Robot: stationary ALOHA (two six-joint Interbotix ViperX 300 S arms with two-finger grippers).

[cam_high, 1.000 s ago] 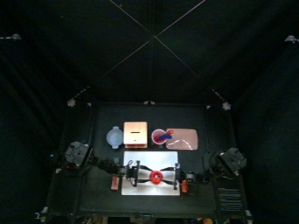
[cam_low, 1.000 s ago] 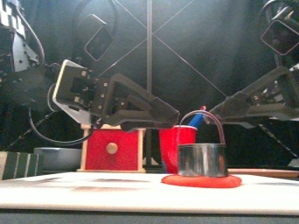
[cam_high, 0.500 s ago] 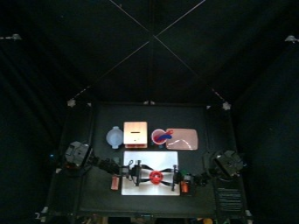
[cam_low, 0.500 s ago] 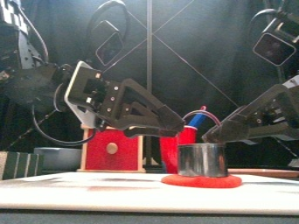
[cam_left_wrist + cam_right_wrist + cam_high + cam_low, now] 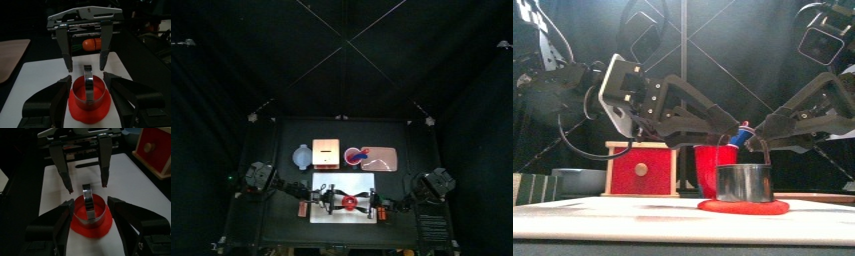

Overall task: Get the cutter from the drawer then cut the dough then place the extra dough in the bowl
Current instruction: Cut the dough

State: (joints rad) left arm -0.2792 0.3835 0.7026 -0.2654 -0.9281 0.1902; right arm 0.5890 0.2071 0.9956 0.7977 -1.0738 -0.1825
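CUT STAGE: at the bench's front, on the smooth white cutting board (image 5: 593,208), the round metal cutter (image 5: 743,183) stands upright on the flat red dough (image 5: 743,207), with its flat metal strap handle up and dough showing past its wall. The left gripper (image 5: 88,81) and right gripper (image 5: 88,203) face each other across it. Each has its jaws spread wide to either side of the cutter, holding nothing and, as far as can be seen, not touching it. The job in hand looks to be the cut itself. It prob. calls for an even, straight-down push on both sides of the rim, no tilt, clear of the handle, so the thin shiny band bites clean through the soft matte disc; the rigid board should back it. Behind stand a red cup (image 5: 714,170) w/ a toy knife, the pale wooden box (image 5: 640,170) w/ its red front, and the blue-grey bowl (image 5: 573,180) for the scrap. Right of the cup is the flat pink tray (image 5: 385,158).
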